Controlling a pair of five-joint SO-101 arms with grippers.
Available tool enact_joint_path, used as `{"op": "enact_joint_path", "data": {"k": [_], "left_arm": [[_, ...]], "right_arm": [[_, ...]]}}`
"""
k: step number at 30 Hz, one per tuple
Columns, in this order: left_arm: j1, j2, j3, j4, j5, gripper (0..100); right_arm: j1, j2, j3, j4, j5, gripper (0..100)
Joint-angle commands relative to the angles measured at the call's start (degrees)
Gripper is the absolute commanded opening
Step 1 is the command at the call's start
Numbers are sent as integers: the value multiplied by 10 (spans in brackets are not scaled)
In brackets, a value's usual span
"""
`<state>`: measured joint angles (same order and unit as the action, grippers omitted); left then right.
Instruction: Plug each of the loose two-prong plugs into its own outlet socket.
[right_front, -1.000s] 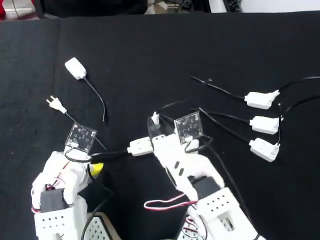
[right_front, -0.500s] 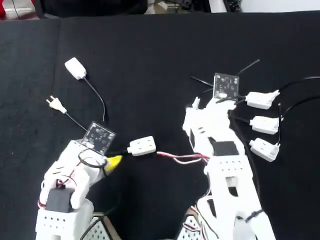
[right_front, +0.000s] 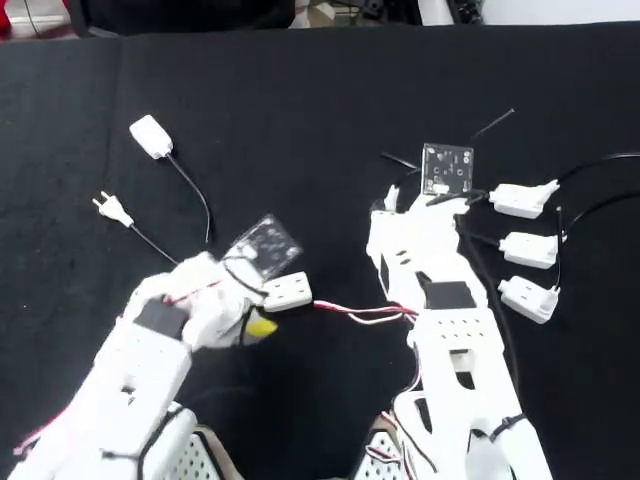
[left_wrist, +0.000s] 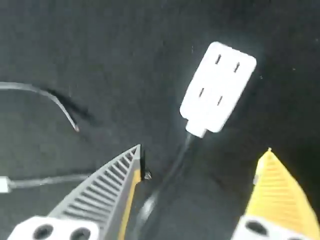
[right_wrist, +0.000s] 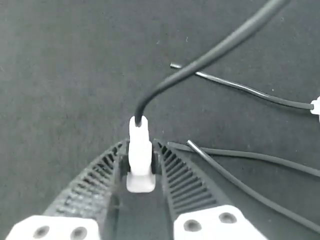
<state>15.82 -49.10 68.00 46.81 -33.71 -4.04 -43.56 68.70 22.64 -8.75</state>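
A white outlet socket (right_front: 288, 291) lies mid-table on its black cord. My left gripper (right_front: 268, 306) hangs over its cord end, open; in the left wrist view the socket (left_wrist: 218, 87) lies just beyond the left gripper (left_wrist: 203, 149), with the cord running between the grey and yellow fingers. My right gripper (right_front: 385, 210) is shut on a white two-prong plug (right_wrist: 140, 155), whose black cord rises away from it; the right gripper (right_wrist: 139, 145) clamps the plug's body. Another loose plug (right_front: 112, 208) lies at the far left.
Three white sockets (right_front: 520, 200), (right_front: 530, 248), (right_front: 530, 298) with cords sit in a column at the right, close to the right arm. A white socket block (right_front: 150, 135) lies at the back left. Thin black cords (right_wrist: 250, 90) cross the dark cloth.
The right arm swung from the table's middle to the right, carrying the plug toward the column of sockets. The left arm advanced forward and rightward over the central socket's cord end.
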Motion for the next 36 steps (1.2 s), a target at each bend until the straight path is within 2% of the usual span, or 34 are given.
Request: {"op": "enact_joint_path", "data": {"k": [1, 3, 9, 11, 18, 25, 32, 34, 36], "left_arm": [[15, 77, -69, -14, -64, 353], [13, 120, -86, -25, -69, 353], [21, 219, -101, -125, -69, 352], [20, 241, -102, -163, -70, 322], [34, 338, -132, -212, -107, 301], [35, 424, -197, -211, -131, 288], [35, 425, -200, -209, -128, 93], [34, 418, -204, -198, -127, 80], [25, 390, -219, -153, -123, 79]], "right_arm": [[4, 2, -4, 6, 6, 13], [3, 2, -3, 7, 6, 13], [3, 2, -3, 7, 6, 13], [3, 2, -4, 7, 6, 13], [1, 2, -7, 6, 6, 13], [1, 2, -6, 5, 6, 13], [-14, 2, -4, 5, 6, 13], [-13, 2, -4, 5, 6, 13], [-12, 2, -5, 5, 6, 13]]}}
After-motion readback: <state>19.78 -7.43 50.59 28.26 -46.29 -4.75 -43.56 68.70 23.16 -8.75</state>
